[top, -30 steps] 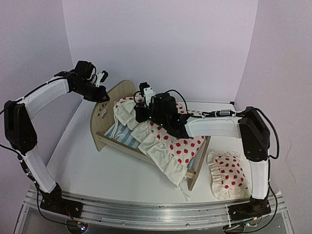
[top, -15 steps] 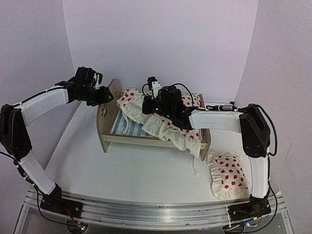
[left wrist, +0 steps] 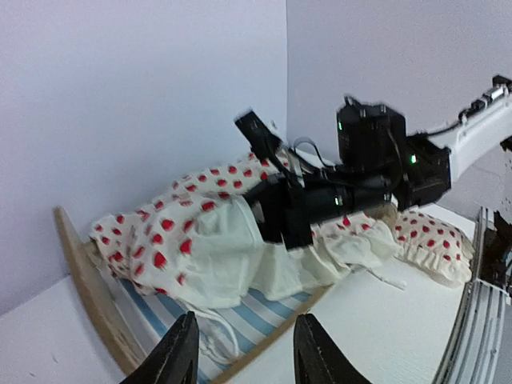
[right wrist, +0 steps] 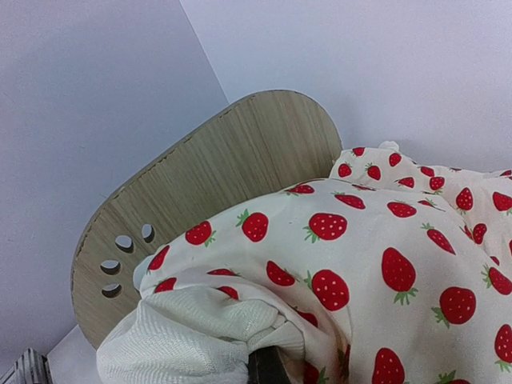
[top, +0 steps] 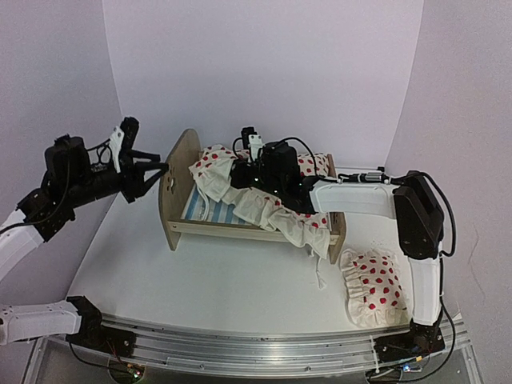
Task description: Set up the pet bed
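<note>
Reads to us as a robotics lab cell, not a home. We see plain lilac backdrop panels boxing in a white tabletop. The left arm and right arm bolt to an aluminium rail with exposed wiring. A toy-sized pet bed serves as prop.

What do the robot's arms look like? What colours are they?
The left arm and right arm are white tubes with chunky black joints. Thin black cables loop over the right one, and tiny green lights glow on it. The left hand is black with two fingers.
</note>
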Tool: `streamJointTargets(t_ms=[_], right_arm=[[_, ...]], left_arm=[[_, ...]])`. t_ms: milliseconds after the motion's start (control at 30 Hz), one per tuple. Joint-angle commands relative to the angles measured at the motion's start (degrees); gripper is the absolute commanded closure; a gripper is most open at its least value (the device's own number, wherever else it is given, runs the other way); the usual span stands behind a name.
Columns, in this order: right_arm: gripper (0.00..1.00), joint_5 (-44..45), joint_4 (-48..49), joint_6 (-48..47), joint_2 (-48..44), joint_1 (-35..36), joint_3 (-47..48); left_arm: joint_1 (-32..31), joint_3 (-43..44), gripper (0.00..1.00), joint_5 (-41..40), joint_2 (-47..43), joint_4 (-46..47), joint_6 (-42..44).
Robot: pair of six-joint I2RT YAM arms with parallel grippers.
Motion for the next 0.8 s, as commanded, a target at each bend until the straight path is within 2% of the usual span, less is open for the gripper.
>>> streamJointTargets(t_ms=[0,167,333,467,700,767], right_arm=[[1.0,-2.42,2.71,2.3,-5.59,0.17,-1.54],[1.0,-3.19,2.75,3.84,-6.23,0.2,-3.21],[1.0,-3.33,2.75,4.86,-6.77,0.36,-4.14],[1.0,-3.8,2.74,4.4,-7.05,0.5,-4.26],[1.0,-4.44,3.37,4.9,-8.12,0.49,-4.73],[1.0,-4.92,3.65,5.24,-8.5,0.54,-4.9]], left_arm=[[-1.57,-12.36,0.56,4.62,4.59,4.05,-0.38],[-1.64,-16.43,0.52,3.08,12.7,20.46,0.28],[-2.07,-17.44,0.53,4.76,20.4,28.98,-2.66],[-2.25,-16.33,0.56,1.85,26.35,31.31,-2.72],[-2.28,-14.68,0.57,1.88,32.76,36.09,-3.4],[-2.24,-13.86,0.61,0.17,34.0,37.23,-3.59]])
